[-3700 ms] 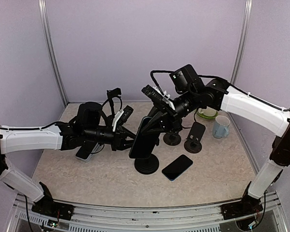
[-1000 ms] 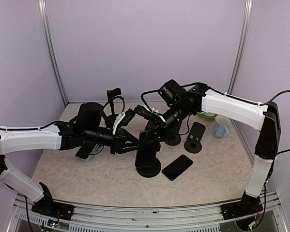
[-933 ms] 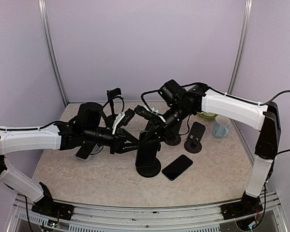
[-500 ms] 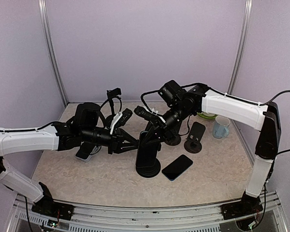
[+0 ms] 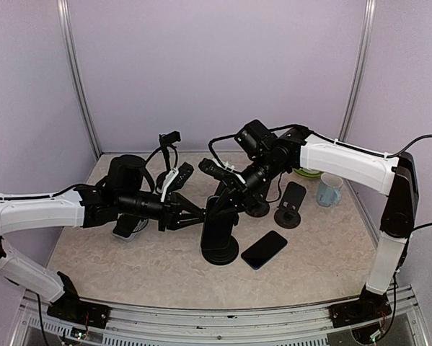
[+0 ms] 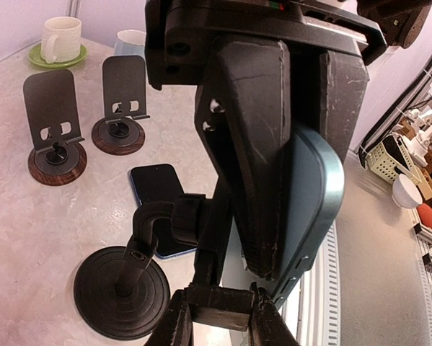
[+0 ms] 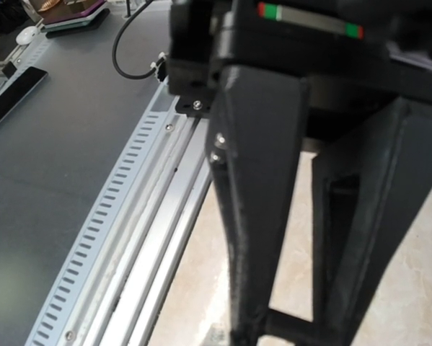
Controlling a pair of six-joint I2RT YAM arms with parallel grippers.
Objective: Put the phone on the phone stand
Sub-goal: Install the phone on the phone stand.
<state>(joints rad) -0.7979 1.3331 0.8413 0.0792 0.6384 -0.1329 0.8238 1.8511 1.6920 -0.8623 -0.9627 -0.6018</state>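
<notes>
Lilac walls (image 5: 216, 65) enclose a mottled table (image 5: 129, 263) bearing the phone stand (image 5: 220, 251).

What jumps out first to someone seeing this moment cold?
The right tool clamps a blue-edged phone at a black stand in the centre, the left tool close in from the other side. A second phone lies flat just right of the stand's base.

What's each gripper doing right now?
Left gripper: closed on the phone stand's black holder.
Right gripper: closed, apparently on the phone's top end.
</notes>
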